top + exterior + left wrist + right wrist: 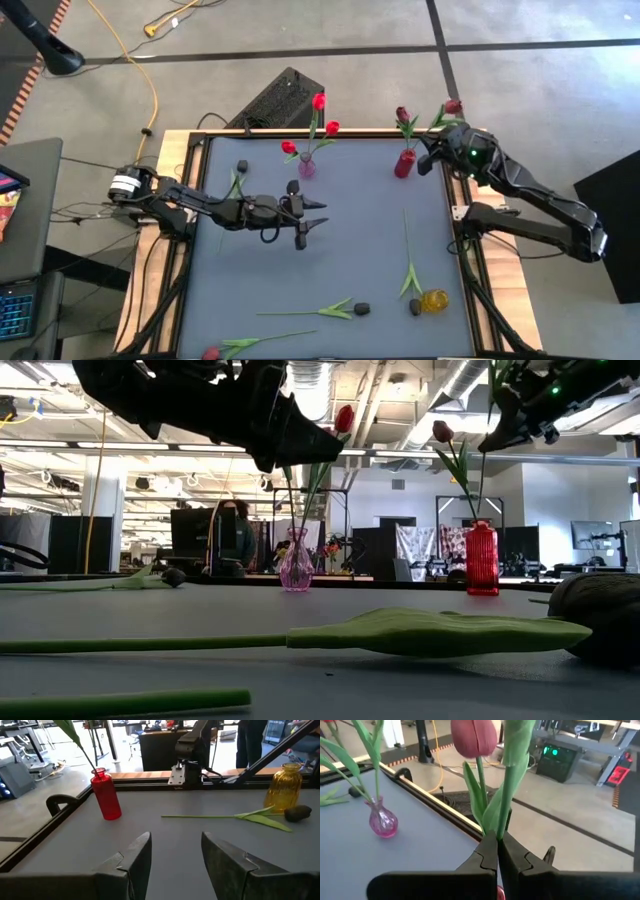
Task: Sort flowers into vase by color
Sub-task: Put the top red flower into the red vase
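right gripper [497,851] pinched on tulip [474,737] stem above red vase [404,163] at table's far right | left gripper [175,852] part open, empty, mid-table | more tulips lie near front edge | risk: stem misses narrow neck, or tips vase, since vase sits hidden under gripper

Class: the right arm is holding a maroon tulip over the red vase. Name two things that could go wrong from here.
1. The right gripper pinches the tulip by its thin stem, so it may tilt and miss the narrow neck of the red vase.
2. That vase already holds a flower; pushing down could tip it.
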You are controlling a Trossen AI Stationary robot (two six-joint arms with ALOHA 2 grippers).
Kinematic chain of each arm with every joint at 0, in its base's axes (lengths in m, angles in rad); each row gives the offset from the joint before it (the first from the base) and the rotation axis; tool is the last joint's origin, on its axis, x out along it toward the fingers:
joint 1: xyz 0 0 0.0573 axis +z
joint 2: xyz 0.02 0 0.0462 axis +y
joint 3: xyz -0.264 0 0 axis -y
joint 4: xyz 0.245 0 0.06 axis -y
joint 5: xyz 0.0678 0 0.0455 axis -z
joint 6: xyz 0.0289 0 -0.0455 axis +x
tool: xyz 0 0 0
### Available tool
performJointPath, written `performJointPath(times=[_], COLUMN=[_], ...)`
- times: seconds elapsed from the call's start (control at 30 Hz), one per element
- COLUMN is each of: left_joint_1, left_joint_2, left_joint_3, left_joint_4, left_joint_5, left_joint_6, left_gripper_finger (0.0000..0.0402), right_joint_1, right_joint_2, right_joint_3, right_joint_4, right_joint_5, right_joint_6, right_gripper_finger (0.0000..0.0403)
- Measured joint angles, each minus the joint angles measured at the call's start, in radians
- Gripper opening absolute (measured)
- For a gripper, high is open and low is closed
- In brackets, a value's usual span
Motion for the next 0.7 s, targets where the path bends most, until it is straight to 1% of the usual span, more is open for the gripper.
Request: performJointPath(times=[0.2,0.53,0.7], left_joint_1=[0.0,0.0,0.0], left_joint_2=[0.0,0.0,0.0], left_joint_3=[0.0,0.0,0.0], left_joint_4=[-0.023,-0.027,-0.027], left_joint_5=[0.0,0.0,0.0], left_joint_6=[0.0,0.003,0.002], left_gripper_finger=[0.0162,0.0162,0.0162], right_joint_1=[-0.023,-0.023,-0.023], right_joint_2=[0.042,0.093,0.116], right_joint_3=[0.0,0.0,0.001], right_joint_4=[-0.003,-0.004,-0.012], right_joint_5=[-0.001,-0.001,0.0], right_joint_6=[0.0,0.015,0.049], right_gripper_finger=[0.0028,0.0029,0.0046])
